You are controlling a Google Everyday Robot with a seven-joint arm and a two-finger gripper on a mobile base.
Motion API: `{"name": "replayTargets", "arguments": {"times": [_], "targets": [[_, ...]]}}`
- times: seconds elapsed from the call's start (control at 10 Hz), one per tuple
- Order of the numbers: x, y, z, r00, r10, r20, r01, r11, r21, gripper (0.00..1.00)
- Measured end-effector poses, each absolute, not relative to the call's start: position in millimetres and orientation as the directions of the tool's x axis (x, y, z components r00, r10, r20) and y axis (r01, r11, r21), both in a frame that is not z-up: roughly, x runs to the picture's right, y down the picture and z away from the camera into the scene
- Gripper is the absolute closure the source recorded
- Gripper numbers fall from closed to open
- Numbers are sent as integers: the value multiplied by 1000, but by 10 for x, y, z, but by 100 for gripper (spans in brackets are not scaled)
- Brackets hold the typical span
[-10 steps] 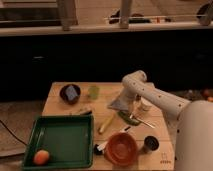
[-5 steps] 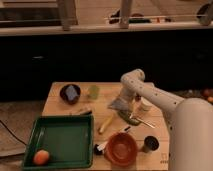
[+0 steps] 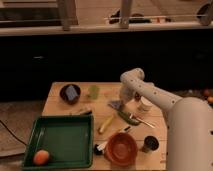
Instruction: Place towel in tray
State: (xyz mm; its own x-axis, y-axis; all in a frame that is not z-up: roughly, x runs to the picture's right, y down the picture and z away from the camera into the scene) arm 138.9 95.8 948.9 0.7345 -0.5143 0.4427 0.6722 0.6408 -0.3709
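A small grey towel (image 3: 115, 105) lies on the wooden table (image 3: 60, 106) near its middle. My gripper (image 3: 123, 99) hangs from the white arm (image 3: 150, 92) that comes in from the right, and it is right at the towel's right edge, just above it. The green tray (image 3: 60, 142) sits at the table's front left, well left of and nearer than the gripper. An orange fruit (image 3: 41, 157) lies in the tray's front left corner.
A dark bowl (image 3: 70, 93) and a green cup (image 3: 93, 91) stand at the back left. A white container (image 3: 145, 105) is right of the gripper. A banana (image 3: 106, 123), an orange bowl (image 3: 121, 147) and a dark cup (image 3: 149, 144) lie in front.
The arm has shifted slightly to the left, bringing the gripper closer over the towel. The objects on the table have not moved.
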Motion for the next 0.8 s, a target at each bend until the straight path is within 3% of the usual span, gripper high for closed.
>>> {"name": "replayTargets", "arguments": {"times": [0.2,0.8], "targets": [[1379,947,9496,734,-511,447,672,643,-368,100],[1328,749,9256,732,-512,450,670,662,-337,100]]}}
